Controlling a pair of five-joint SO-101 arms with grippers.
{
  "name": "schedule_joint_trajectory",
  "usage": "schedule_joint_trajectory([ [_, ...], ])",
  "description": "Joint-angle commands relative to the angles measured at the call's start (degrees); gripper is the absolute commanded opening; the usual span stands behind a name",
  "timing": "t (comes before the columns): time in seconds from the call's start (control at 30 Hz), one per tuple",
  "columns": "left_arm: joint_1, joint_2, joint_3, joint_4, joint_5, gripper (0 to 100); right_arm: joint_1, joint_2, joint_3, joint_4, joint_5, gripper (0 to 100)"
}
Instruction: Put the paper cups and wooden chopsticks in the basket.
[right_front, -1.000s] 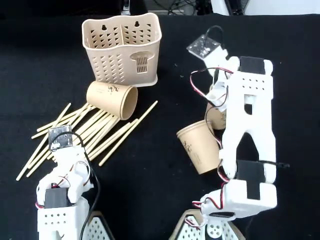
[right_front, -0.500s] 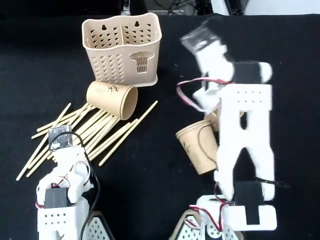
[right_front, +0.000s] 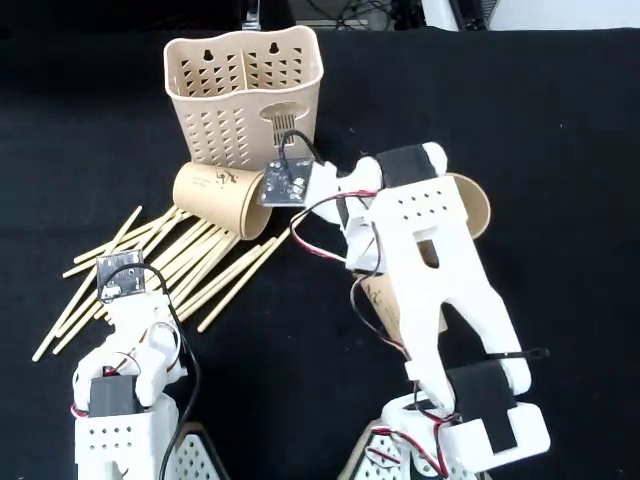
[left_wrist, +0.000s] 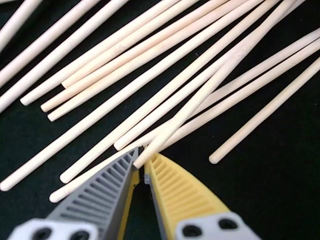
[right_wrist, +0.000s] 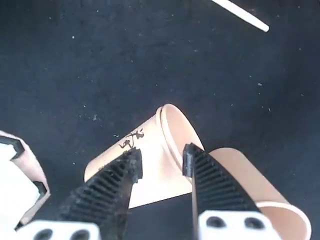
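Several wooden chopsticks (right_front: 170, 262) lie fanned out on the black table, left of centre. My left gripper (left_wrist: 140, 162) is shut, low over them, its tips at the end of one chopstick (left_wrist: 200, 102). A paper cup (right_front: 222, 198) lies on its side against the beige basket (right_front: 245, 95). Two more paper cups lie to the right: one (right_front: 384, 300) under my right arm (right_front: 430, 260), one (right_front: 472, 204) behind it. My right gripper (right_wrist: 162, 159) is open above a printed cup (right_wrist: 150, 170), whose rim shows between the fingers. A second cup (right_wrist: 250, 192) lies beside it.
The basket stands upright at the back of the table, divided into two compartments. One chopstick tip (right_wrist: 240, 14) lies apart from the pile, near the right arm. The right arm's wrist camera board (right_front: 285, 182) is close to the cup by the basket.
The right arm has swung from the right side toward the left over the centre, uncovering the cup at the right. The left arm and the chopsticks have not moved.
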Motion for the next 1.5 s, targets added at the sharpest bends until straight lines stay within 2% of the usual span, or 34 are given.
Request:
schedule_joint_trajectory([
  [0.0,0.66,-0.44,0.92,-1.23,0.44,3,1.41,-1.45,0.04,-1.05,2.2,15.6],
  [0.23,0.75,-0.44,0.92,-1.23,0.62,3,4.04,5.41,-0.4,0.79,2.29,15.2],
  [0.4,0.66,-0.44,0.92,-1.23,0.44,3,4.22,2.07,-0.75,-1.93,-3.43,15.2],
  [0.53,0.31,-0.44,0.92,-1.41,0.35,4,4.92,2.51,-0.92,-5.01,-4.75,15.2],
  [0.63,0.22,-0.44,0.22,-3.08,-0.44,4,6.24,1.98,-1.19,-6.07,-10.11,15.2],
  [0.83,0.75,-0.44,-5.76,-8.79,-21.98,4,5.36,-9.89,-1.19,-2.55,-19.43,15.1],
  [0.93,0.4,-0.44,-9.36,-10.73,-23.03,4,5.19,-19.47,-1.19,0.35,-24.0,15.1],
  [1.1,0.31,-0.44,-10.86,-7.56,-23.3,4,5.36,-26.24,7.25,3.78,-27.69,15.2],
  [1.23,0.22,-0.44,-7.25,-7.03,-23.3,4,5.01,-26.68,16.13,-5.71,-29.71,15.5],
  [1.37,0.13,-0.44,-4.09,-6.95,-23.03,4,-1.14,-24.92,20.62,-22.15,-41.76,15.7],
  [1.47,-2.33,-0.44,-2.33,-7.03,-23.03,4,-7.91,-20.18,22.11,-31.56,-47.82,20.1],
])
